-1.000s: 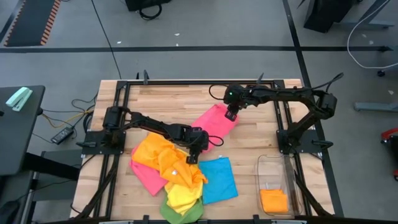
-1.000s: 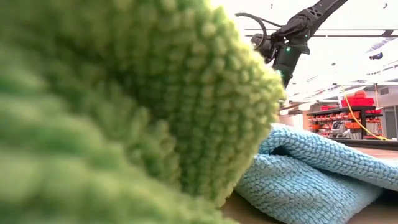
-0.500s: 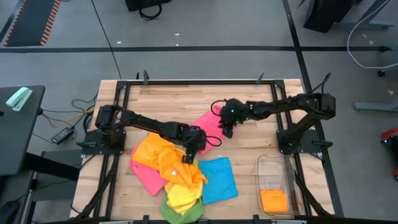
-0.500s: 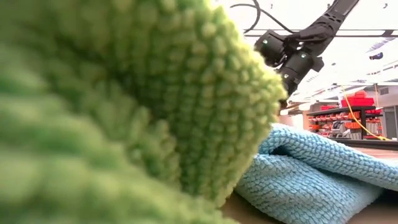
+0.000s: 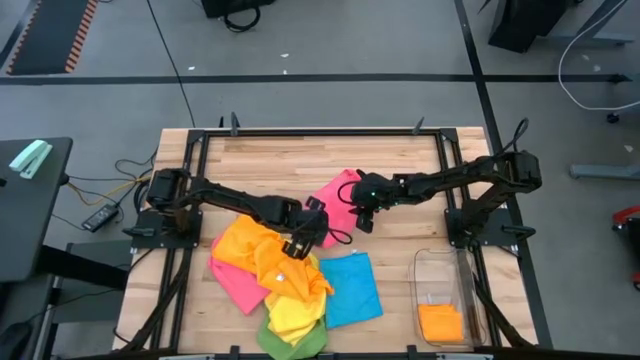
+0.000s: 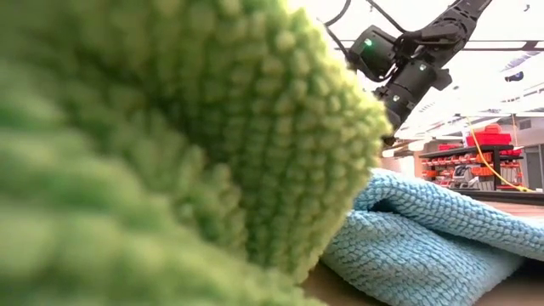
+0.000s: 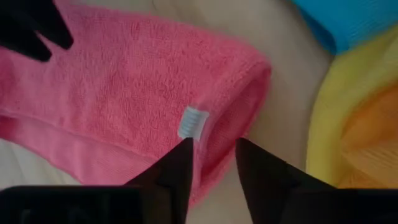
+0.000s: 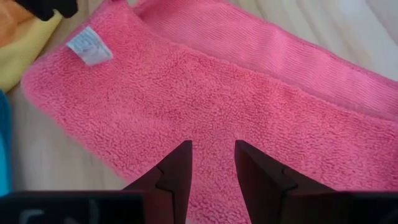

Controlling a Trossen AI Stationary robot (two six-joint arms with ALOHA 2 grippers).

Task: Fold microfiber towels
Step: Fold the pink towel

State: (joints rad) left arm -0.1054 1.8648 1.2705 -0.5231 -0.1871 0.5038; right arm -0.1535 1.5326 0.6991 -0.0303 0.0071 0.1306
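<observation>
- The left arm reached from the table's left edge toward the middle, bent low at the elbow.
- The left gripper hung near the table's centre, its two dark fingers parted by a narrow gap.
- The right arm stretched in from the right edge.
- The right gripper sat just beside the left, its fingers likewise slightly apart.

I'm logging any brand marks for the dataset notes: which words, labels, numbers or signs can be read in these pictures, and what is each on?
No text can be read anywhere.
The white sewn-in tag on the folded pink towel: shows no legible print.
The shelves in the room behind the table: too blurred to read.
</observation>
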